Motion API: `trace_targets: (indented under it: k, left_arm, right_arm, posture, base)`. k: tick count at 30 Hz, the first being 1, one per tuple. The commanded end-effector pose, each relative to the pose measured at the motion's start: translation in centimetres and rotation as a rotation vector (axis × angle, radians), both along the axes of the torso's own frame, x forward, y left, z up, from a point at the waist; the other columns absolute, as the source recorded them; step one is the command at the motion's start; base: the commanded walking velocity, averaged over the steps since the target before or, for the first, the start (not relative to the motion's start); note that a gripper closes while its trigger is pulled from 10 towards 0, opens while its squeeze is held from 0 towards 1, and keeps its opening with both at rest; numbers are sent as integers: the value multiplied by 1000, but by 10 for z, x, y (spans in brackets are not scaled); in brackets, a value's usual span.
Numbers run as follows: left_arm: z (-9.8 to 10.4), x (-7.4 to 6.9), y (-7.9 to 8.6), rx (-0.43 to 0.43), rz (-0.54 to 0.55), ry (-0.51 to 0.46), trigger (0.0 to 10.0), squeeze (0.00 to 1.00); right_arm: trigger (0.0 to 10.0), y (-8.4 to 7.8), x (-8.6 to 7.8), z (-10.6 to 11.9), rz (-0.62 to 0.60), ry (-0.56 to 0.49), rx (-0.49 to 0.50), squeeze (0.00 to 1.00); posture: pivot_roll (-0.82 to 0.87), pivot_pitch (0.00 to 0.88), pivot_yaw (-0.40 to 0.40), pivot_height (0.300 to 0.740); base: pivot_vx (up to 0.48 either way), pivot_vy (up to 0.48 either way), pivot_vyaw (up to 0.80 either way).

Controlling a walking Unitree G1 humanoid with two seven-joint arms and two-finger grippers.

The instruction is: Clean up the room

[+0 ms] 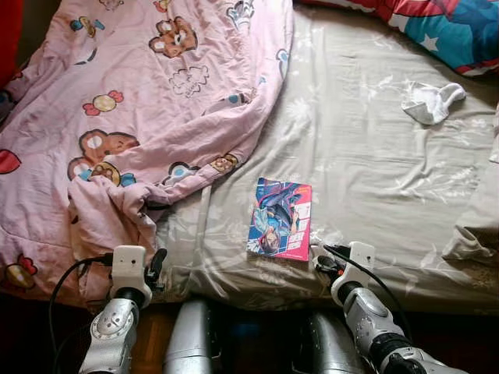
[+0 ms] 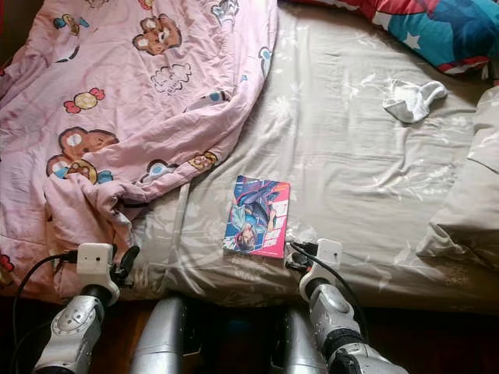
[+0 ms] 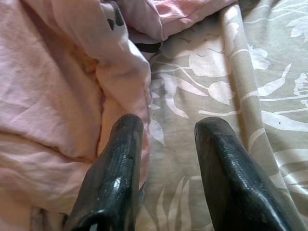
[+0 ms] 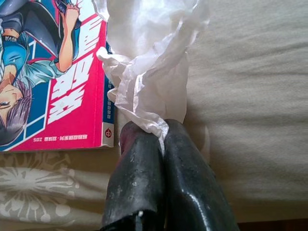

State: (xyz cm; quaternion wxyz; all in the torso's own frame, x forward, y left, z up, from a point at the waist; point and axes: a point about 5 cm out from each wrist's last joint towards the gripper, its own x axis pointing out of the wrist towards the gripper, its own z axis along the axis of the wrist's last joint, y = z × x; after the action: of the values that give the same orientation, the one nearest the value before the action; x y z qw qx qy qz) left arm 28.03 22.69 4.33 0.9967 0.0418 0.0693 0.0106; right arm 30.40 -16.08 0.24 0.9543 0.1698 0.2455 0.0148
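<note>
Pinching a crumpled white tissue (image 4: 153, 79) in my right gripper (image 4: 161, 139), fingers clenched on it just beside the comic book (image 1: 280, 218) on the bed (image 1: 374, 179); left gripper (image 3: 166, 139) released by the pink duvet (image 1: 132, 101); sock (image 1: 431, 101) lies far right.

Pink cartoon-bear quilt (image 1: 132, 101), beige floral-print sheet (image 1: 366, 179), blue-and-magenta comic book (image 1: 280, 218), white sock (image 1: 431, 102).

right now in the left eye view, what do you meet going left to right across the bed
pink blanket → left gripper → comic book → right gripper, shut on a crumpled tissue → white sock
</note>
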Motion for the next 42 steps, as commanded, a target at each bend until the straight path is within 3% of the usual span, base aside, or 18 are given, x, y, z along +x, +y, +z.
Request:
trace_targets:
  k: [1,14,15,16,24,27,31,42]
  left_arm:
    - [-12,-7,1,-5,12,49,10000,0]
    - [-10,-1,0,-9,22,44,10000,0]
    - [-10,1,0,-10,23,44,10000,0]
    - [-9,3,-1,-11,23,45,10000,0]
    - [-6,11,0,-20,41,37,10000,0]
    - [-9,12,2,-22,52,53,10000,0]
    - [-12,15,-1,-27,52,72,10000,0]
    - [-13,22,-10,-50,58,89,10000,0]
  right_arm:
    - [0,-2,-6,-7,-10,36,4,0]
    - [0,-5,-4,-5,-38,30,3,0]
    - [3608,-7,-3,-4,-47,25,-2,0]
    - [10000,-9,-2,-2,-57,18,-20,0]
    - [10000,-30,5,11,-138,-68,-81,0]
    - [10000,-38,14,27,-125,-175,-190,0]
    - [10000,-48,18,39,-176,-250,-192,0]
    - [10000,-50,20,51,-186,-355,-255,0]
  posture:
    - [173,301,-50,631]
    - [169,263,-59,631]
    - [163,248,-60,631]
    - [159,240,-61,631]
    - [118,177,-66,631]
    - [84,143,-54,631]
    - [45,101,-50,631]
    - [-14,51,-70,631]
  base:
    - [0,0,0]
    - [0,0,0]
    - [0,0,0]
    - [0,0,0]
    - [0,0,0]
    - [0,0,0]
    - [0,0,0]
    - [0,0,0]
